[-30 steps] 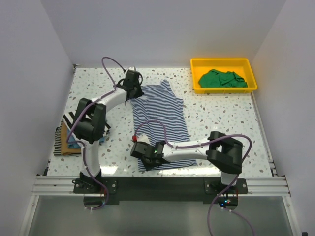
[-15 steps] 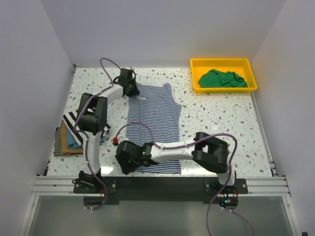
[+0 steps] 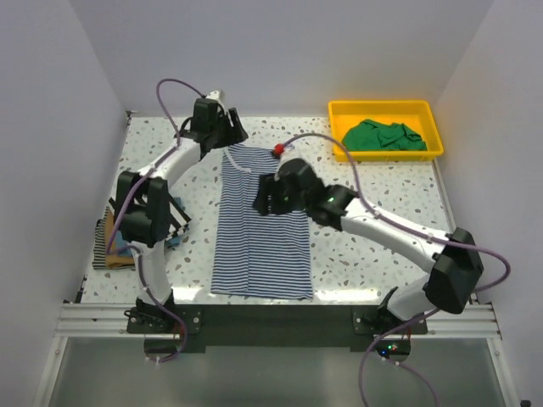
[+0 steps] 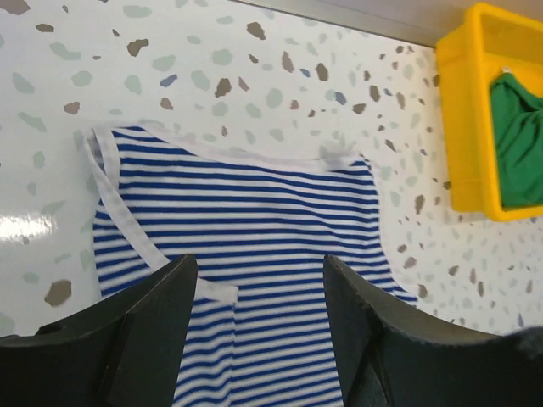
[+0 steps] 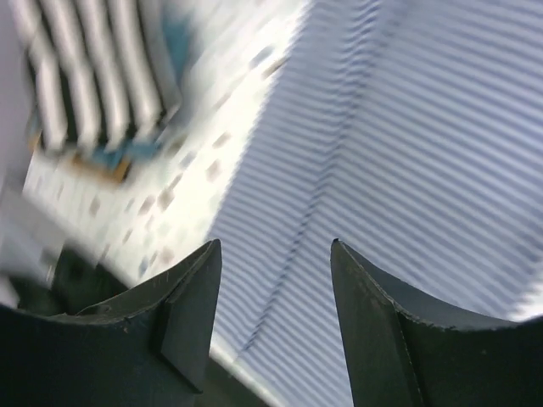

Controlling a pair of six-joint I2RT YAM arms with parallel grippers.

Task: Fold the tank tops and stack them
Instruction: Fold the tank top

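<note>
A thin navy-white striped tank top (image 3: 261,242) lies flat and lengthwise on the table, neckline at the far end (image 4: 246,203). My left gripper (image 3: 227,136) hovers open over that neckline, fingers (image 4: 161,314) apart with only cloth below them and nothing held. My right gripper (image 3: 270,193) is open above the top's middle (image 5: 399,144), in a blurred view. A green tank top (image 3: 383,136) is bunched in the yellow tray (image 3: 339,153). At the left edge a stack (image 3: 114,242) shows a bold black-white striped top (image 5: 89,76) over blue and tan ones.
The yellow tray (image 4: 462,127) stands at the far right corner, the green cloth (image 4: 517,144) inside it. White walls close in the speckled table (image 3: 373,254) on three sides. A metal rail (image 3: 280,318) runs along the near edge by both arm bases.
Both grippers opened and let go of the striped top. The right arm swung from the near edge up over its middle. The top now lies straight and flat, shifted left.
</note>
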